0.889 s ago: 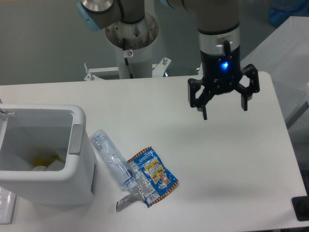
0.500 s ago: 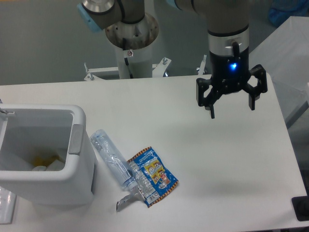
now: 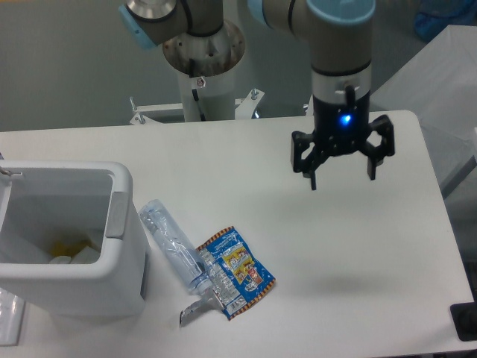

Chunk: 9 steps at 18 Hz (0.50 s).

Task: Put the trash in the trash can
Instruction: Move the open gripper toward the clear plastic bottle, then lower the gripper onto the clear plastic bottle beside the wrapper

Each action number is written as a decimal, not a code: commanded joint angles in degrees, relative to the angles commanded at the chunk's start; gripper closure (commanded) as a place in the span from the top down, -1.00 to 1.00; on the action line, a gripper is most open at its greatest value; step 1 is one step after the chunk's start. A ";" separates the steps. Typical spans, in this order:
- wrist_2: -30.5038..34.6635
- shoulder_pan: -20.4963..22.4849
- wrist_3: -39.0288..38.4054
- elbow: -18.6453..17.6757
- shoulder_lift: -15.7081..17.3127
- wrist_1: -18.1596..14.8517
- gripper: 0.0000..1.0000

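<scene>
Crushed clear bottle (image 3: 173,246) lies flat on the desk (image 3: 246,164) just beside the white trash can (image 3: 71,239), its cap end touching the blue-and-orange wrapper (image 3: 238,270), whose print is too small to read. The tool (image 3: 340,177) hangs above the desk, well apart from the trash can, fingers spread wide and empty.

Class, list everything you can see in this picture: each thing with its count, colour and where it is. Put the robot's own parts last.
Plastic bottle: one, clear, crushed, lying on the table just right of the bin.
Snack wrapper: one, blue and orange, flat on the table, against the bottle's lower end.
Trash can: one, white with a grey side panel, front left; something yellow and white lies inside.
Table: one, white.
Robot arm: one, grey with light blue joints, above the table's right half.
Claw: one, black, open, empty, above the table.
</scene>
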 joint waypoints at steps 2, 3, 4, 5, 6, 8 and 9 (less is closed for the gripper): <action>0.00 -2.45 -2.89 -1.76 -1.66 4.44 1.00; 0.00 -3.85 -5.00 -2.11 -2.46 6.74 1.00; 0.09 -5.00 -7.97 -2.38 -3.51 7.55 1.00; 0.00 -5.53 -10.44 -2.47 -4.74 7.99 1.00; -0.09 -6.58 -12.03 -2.38 -5.88 8.17 1.00; -0.44 -9.30 -14.15 -1.59 -9.48 9.05 1.00; -0.44 -10.01 -15.64 -1.42 -10.80 9.23 1.00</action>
